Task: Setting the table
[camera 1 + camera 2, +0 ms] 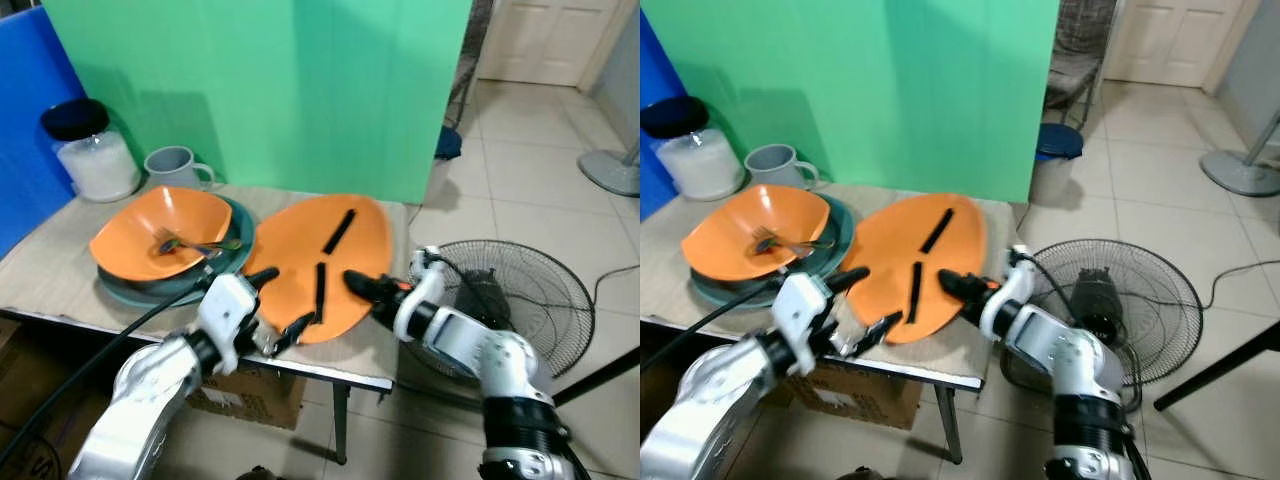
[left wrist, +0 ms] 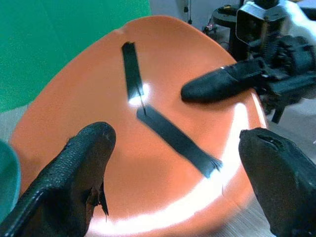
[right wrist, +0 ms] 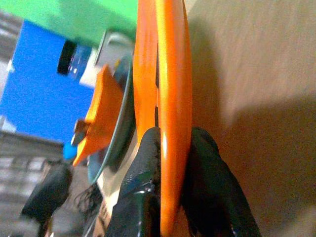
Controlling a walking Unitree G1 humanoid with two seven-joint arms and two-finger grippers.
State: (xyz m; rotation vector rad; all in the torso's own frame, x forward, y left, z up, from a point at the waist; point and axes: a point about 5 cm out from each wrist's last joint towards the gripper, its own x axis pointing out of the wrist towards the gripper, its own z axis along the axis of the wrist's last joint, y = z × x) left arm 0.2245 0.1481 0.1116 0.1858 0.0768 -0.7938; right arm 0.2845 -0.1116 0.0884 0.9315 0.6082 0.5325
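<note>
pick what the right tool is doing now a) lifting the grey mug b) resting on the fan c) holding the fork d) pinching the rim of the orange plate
d: the right tool has one black finger on each face of the orange plate at its rim, while the left tool sits open at the near edge.

You have bare table point(image 1: 60, 275) at right; stacked bowls point(image 1: 165, 245), mug point(image 1: 175, 167) and jar point(image 1: 90, 150) crowd the upper left.
</note>
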